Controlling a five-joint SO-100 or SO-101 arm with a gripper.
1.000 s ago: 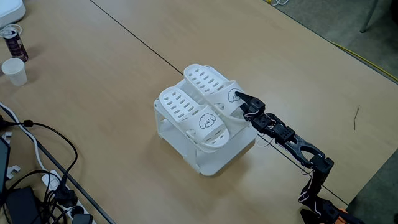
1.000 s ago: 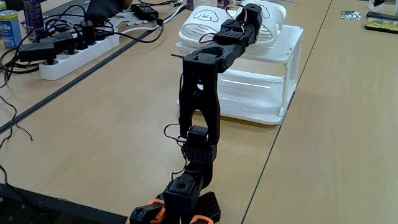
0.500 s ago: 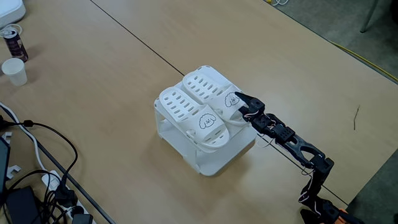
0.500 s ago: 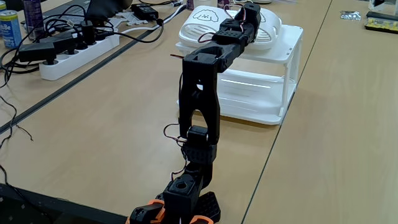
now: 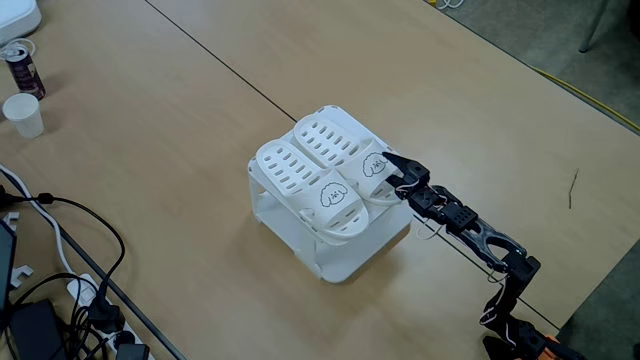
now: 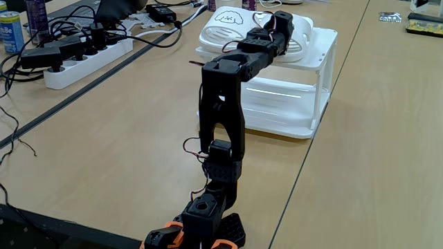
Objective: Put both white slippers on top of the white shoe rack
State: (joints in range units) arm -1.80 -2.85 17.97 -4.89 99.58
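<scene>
Table (image 5: 180, 130) space lies bare and wide on every side of the white shoe rack (image 5: 330, 255), apart from the arm that reaches in from the lower right in a fixed view. Both white slippers (image 5: 300, 180) lie side by side on the rack's flat top, touching, toes toward the arm; the nearer one's toe overhangs the rack's front edge slightly. They are white plastic slides with rows of slotted vents in the soles and a small line-drawn puppy face on each strap. No readable writing shows on them. The claw (image 5: 388, 172) sits at the toe end of the farther slipper, right against its strap; whether its jaws grip the slipper I cannot tell. A paper cup (image 5: 22, 114) and a drink can (image 5: 20, 66) stand close together at the table's left edge, above a tangle of black cables (image 5: 60, 290).
</scene>
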